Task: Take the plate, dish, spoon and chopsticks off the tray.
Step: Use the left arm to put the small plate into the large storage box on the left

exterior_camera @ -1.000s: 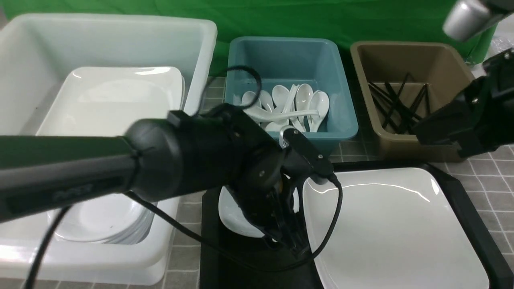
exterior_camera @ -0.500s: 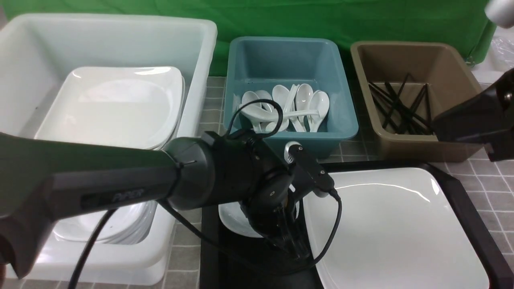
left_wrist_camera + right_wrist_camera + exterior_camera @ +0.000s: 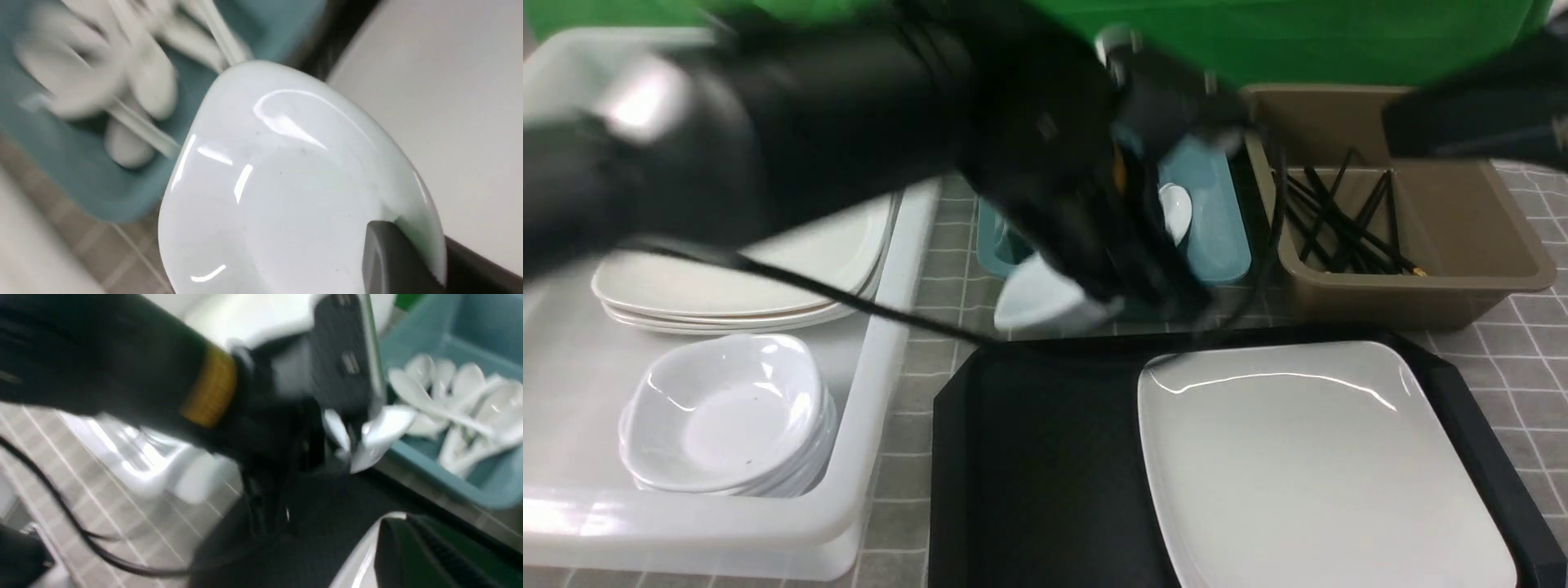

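Note:
The small white dish [image 3: 1045, 304] hangs tilted above the tray's far edge, in front of the blue tub, blurred by motion. My left gripper [image 3: 1131, 298] is shut on its rim; the left wrist view shows the dish [image 3: 286, 183] with its edge pinched between the dark fingers [image 3: 388, 261]. The large white plate [image 3: 1307, 457] lies on the right half of the black tray [image 3: 1029, 474], whose left half is bare. My right gripper [image 3: 1396, 126] hovers high over the brown tub, shut and holding nothing. In the right wrist view its fingers [image 3: 412, 551] hang above the plate's corner [image 3: 363, 555].
A white tub [image 3: 890, 327] on the left holds stacked plates [image 3: 743, 286] and small dishes [image 3: 727, 416]. The blue tub [image 3: 1217, 237] holds white spoons [image 3: 1176, 208]. The brown tub [image 3: 1421, 237] holds black chopsticks [image 3: 1339, 220]. My left arm's cable [image 3: 849, 302] hangs over the white tub's rim.
My left gripper has shut on the dish's rim and lifted it off the tray, up and toward the far side. My right arm has risen.

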Action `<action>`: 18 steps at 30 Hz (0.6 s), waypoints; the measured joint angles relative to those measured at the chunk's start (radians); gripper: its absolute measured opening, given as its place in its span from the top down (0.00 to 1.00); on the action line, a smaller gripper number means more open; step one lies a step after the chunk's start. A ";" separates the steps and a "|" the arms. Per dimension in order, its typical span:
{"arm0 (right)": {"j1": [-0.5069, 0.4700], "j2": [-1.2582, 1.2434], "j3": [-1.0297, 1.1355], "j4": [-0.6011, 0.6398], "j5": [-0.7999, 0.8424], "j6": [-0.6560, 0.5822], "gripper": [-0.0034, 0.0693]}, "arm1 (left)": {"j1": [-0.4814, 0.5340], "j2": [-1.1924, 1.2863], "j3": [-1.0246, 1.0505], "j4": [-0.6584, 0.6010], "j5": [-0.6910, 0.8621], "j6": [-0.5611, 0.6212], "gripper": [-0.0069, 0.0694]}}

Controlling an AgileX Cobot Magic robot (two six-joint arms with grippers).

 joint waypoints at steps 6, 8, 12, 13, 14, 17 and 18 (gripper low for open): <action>0.122 0.135 -0.130 0.032 0.018 -0.001 0.92 | 0.192 -0.184 -0.026 0.045 0.121 -0.018 0.87; 0.186 0.183 -0.163 0.031 0.014 -0.004 0.92 | 0.272 -0.216 0.009 0.053 0.187 -0.019 0.87; 0.303 0.285 -0.236 -0.001 -0.001 0.023 0.92 | 0.409 -0.246 0.154 0.033 0.238 -0.020 0.87; 0.320 0.314 -0.256 -0.009 -0.001 0.027 0.92 | 0.435 -0.247 0.200 0.024 0.233 -0.021 0.87; 0.341 0.343 -0.276 -0.018 -0.003 0.029 0.92 | 0.454 -0.247 0.237 0.017 0.225 -0.021 0.87; 0.377 0.424 -0.333 -0.026 -0.005 0.032 0.92 | 0.479 -0.247 0.371 -0.010 0.139 0.000 0.87; 0.383 0.449 -0.353 -0.027 -0.003 0.032 0.92 | 0.481 -0.247 0.408 -0.018 0.101 0.010 0.87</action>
